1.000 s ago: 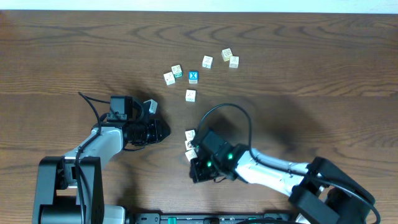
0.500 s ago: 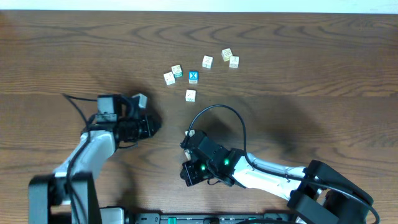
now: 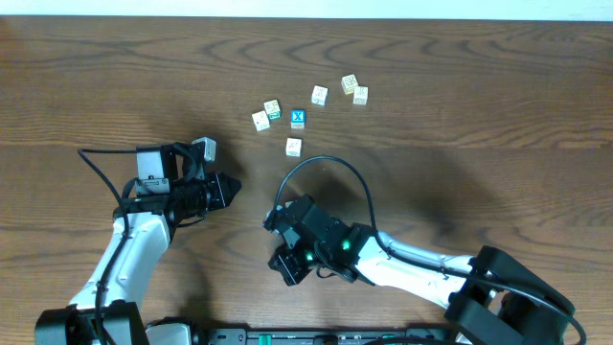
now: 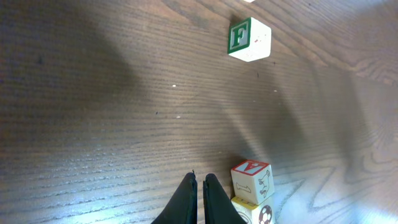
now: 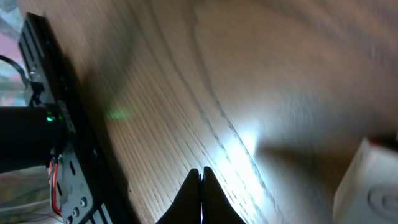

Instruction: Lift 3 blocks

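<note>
Blocks [image 4: 251, 182], two cream ones touching each other, sit on the bench [image 4: 93, 124] just right of the left gripper [image 4: 198, 179], closed on nothing; the right gripper [image 5: 200, 172], likewise closed and empty, points at wood near another cream cube [image 5: 370, 180].

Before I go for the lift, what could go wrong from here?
1. Both grippers are shut. The left gripper sits beside the V block, not around it, so pushing ahead would likely shove it and the ball block touching it.
2. The overhead view shows neither block; the right arm seems to hide them, so the right gripper, with a pale block close beside it, could knock them unseen.
</note>
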Robot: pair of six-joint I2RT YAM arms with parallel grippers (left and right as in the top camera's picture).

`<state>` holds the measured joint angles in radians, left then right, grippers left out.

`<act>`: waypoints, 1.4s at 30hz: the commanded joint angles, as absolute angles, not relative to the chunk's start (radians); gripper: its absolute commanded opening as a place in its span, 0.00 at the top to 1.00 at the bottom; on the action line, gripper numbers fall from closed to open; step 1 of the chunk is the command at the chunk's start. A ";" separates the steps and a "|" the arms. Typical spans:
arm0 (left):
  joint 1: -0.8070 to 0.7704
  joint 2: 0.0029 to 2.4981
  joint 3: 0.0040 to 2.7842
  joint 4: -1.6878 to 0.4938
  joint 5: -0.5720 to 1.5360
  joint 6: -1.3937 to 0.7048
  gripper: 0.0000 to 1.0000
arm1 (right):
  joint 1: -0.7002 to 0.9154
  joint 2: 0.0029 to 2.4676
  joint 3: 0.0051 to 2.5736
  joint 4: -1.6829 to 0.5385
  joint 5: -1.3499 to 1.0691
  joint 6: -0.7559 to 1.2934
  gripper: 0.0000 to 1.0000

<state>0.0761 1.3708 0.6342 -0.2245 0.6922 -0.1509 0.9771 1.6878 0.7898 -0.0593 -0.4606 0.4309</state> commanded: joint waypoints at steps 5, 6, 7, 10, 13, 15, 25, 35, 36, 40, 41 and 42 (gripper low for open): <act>0.080 1.365 0.644 -0.236 0.679 -0.128 0.93 | 0.941 1.693 0.851 -0.101 -0.364 0.328 0.99; 0.080 1.365 0.644 -0.238 0.680 -0.128 0.93 | 0.936 1.693 0.851 -0.101 -0.363 0.328 0.99; 0.080 1.365 0.644 -0.240 0.679 -0.128 0.93 | 0.931 1.693 0.851 -0.101 -0.362 0.327 0.99; 0.080 1.365 0.644 -0.245 0.679 -0.128 0.93 | 0.919 1.694 0.851 -0.106 -0.342 0.328 0.99; 0.080 1.365 0.644 -0.246 0.680 -0.129 0.93 | 0.917 1.695 0.851 -0.112 -0.318 0.327 0.99; 0.080 1.365 0.644 -0.246 0.679 -0.128 0.93 | 0.917 1.695 0.851 -0.113 -0.316 0.327 0.99; 0.080 1.365 0.644 -0.246 0.680 -0.131 0.93 | 0.918 1.711 0.851 -0.113 -0.313 0.328 0.99; 0.080 1.365 0.644 -0.246 0.680 -0.131 0.93 | 0.918 1.757 0.851 -0.112 -0.311 0.328 0.99; 0.080 1.365 0.644 -0.246 0.680 -0.131 0.92 | 0.918 1.757 0.851 -0.111 -0.311 0.328 0.99; 0.080 1.365 0.644 -0.246 0.679 -0.131 0.93 | 0.917 1.757 0.851 -0.108 -0.290 0.328 0.99; 0.080 1.365 0.644 -0.246 0.679 -0.131 0.93 | 0.917 1.757 0.851 -0.107 -0.288 0.328 0.99; 0.080 1.365 0.644 -0.246 0.680 -0.131 0.93 | 0.917 1.757 0.851 -0.105 -0.288 0.329 0.99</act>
<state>0.0761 1.3708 0.6342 -0.2401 0.6884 -0.1490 0.9211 1.7496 0.8326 -0.1104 -0.3103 0.3470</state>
